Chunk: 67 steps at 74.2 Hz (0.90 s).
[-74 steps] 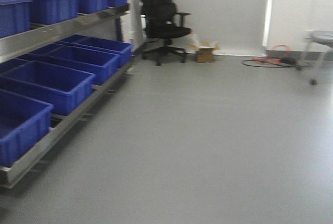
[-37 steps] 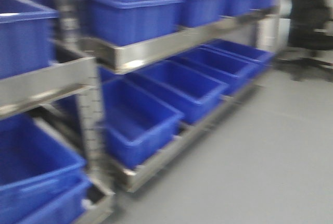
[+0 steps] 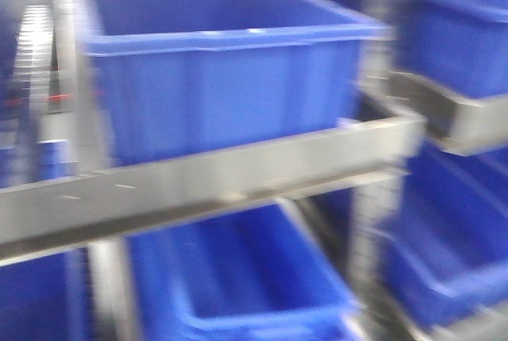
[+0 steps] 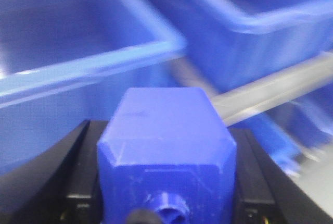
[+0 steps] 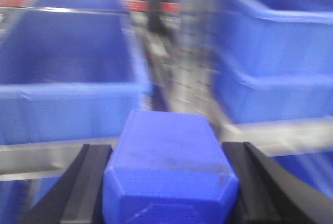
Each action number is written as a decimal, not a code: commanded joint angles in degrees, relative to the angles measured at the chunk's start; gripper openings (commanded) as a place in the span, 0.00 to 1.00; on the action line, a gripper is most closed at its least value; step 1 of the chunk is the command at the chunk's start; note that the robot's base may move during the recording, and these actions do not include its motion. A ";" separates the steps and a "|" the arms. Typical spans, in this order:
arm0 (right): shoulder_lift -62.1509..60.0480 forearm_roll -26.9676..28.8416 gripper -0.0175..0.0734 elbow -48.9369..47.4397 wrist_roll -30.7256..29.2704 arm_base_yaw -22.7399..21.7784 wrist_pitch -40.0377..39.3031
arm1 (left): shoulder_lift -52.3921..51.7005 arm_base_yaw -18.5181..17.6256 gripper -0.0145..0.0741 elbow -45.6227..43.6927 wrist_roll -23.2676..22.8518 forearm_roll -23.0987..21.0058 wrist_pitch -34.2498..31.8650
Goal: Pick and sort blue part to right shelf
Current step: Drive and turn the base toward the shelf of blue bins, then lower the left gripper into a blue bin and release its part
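A chunky blue part (image 4: pixel 166 151) with bevelled edges fills the left wrist view, and my left gripper (image 4: pixel 165 195) is shut on it, black fingers (image 4: pixel 62 182) pressing both sides. In the right wrist view a second blue part (image 5: pixel 169 169) sits clamped the same way in my right gripper (image 5: pixel 169 203), which is shut on it. A metal shelf (image 3: pixel 238 174) carrying blue bins (image 3: pixel 214 63) stands close in front in the front-facing view. Neither gripper shows in that view.
Another shelf section (image 3: pixel 456 119) with more blue bins (image 3: pixel 452 32) stands at the right. A lower bin (image 3: pixel 246 277) sits under the metal rail. Open bins (image 5: pixel 67 73) and a shelf rail (image 4: pixel 270 91) lie close ahead of both wrists. All views are motion-blurred.
The front-facing view has swung left from open floor and an office chair to the shelf, which now fills the frame at close range.
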 commanded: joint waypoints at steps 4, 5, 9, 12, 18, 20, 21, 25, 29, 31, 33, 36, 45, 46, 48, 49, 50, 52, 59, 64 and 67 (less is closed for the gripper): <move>1.55 -1.39 0.47 -1.59 -0.34 -0.13 -5.39 | 0.56 0.08 0.45 -1.50 -0.14 0.25 -5.06; 1.55 -1.39 0.47 -1.59 -0.34 -0.13 -5.39 | 0.56 0.08 0.45 -1.50 -0.14 0.25 -5.06; 1.55 -1.39 0.47 -1.59 -0.34 -0.13 -5.39 | 0.56 0.08 0.45 -1.50 -0.14 0.25 -5.06; 1.55 -1.39 0.47 -1.59 -0.34 -0.13 -5.39 | 0.56 0.08 0.45 -1.50 -0.14 0.25 -5.06; 1.55 -1.39 0.47 -1.59 -0.34 -0.13 -5.39 | 0.56 0.08 0.45 -1.50 -0.14 0.25 -5.06; 1.55 -1.39 0.47 -1.59 -0.34 -0.13 -5.39 | 0.56 0.08 0.45 -1.50 -0.14 0.25 -5.06; 1.55 -1.39 0.47 -1.59 -0.34 -0.13 -5.39 | 0.56 0.08 0.45 -1.50 -0.14 0.25 -5.06; 1.55 -1.39 0.47 -1.59 -0.34 -0.13 -5.39 | 0.56 0.08 0.45 -1.50 -0.14 0.25 -5.06; 1.55 -1.39 0.47 -1.59 -0.34 -0.13 -5.39 | 0.56 0.08 0.45 -1.50 -0.14 0.25 -5.06; 1.55 -1.39 0.47 -1.59 -0.34 -0.13 -5.39 | 0.56 0.08 0.45 -1.50 -0.14 0.25 -5.06; 1.55 -1.39 0.47 -1.59 -0.34 -0.13 -5.39 | 0.56 0.08 0.45 -1.50 -0.14 0.25 -5.06; 1.55 -1.39 0.47 -1.59 -0.34 -0.13 -5.39 | 0.56 0.08 0.45 -1.50 -0.14 0.25 -5.06; 1.55 -1.39 0.47 -1.59 -0.34 -0.13 -5.39 | 0.56 0.08 0.45 -1.50 -0.14 0.25 -5.06; 1.55 -1.39 0.47 -1.59 -0.34 -0.13 -5.39 | 0.56 0.08 0.45 -1.50 -0.14 0.25 -5.06; 1.55 -1.39 0.47 -1.59 -0.34 -0.13 -5.39 | 0.56 0.08 0.45 -1.50 -0.14 0.25 -5.06; 1.55 -1.39 0.47 -1.59 -0.34 -0.13 -5.39 | 0.56 0.08 0.45 -1.50 -0.14 0.25 -5.06; 1.55 -1.39 0.47 -1.59 -0.34 -0.13 -5.39 | 0.56 0.08 0.45 -1.50 -0.14 0.25 -5.06; 1.55 -1.39 0.47 -1.59 -0.34 -0.13 -5.39 | 0.56 0.08 0.45 -1.50 -0.14 0.25 -5.06; 1.55 -1.39 0.47 -1.59 -0.34 -0.13 -5.39 | 0.56 0.08 0.45 -1.50 -0.14 0.25 -5.06; 1.55 -1.39 0.47 -1.59 -0.34 -0.13 -5.39 | 0.56 0.08 0.45 -1.50 -0.14 0.25 -5.06; 1.55 -1.39 0.47 -1.59 -0.34 -0.13 -5.39 | 0.56 0.08 0.45 -1.50 -0.14 0.25 -5.06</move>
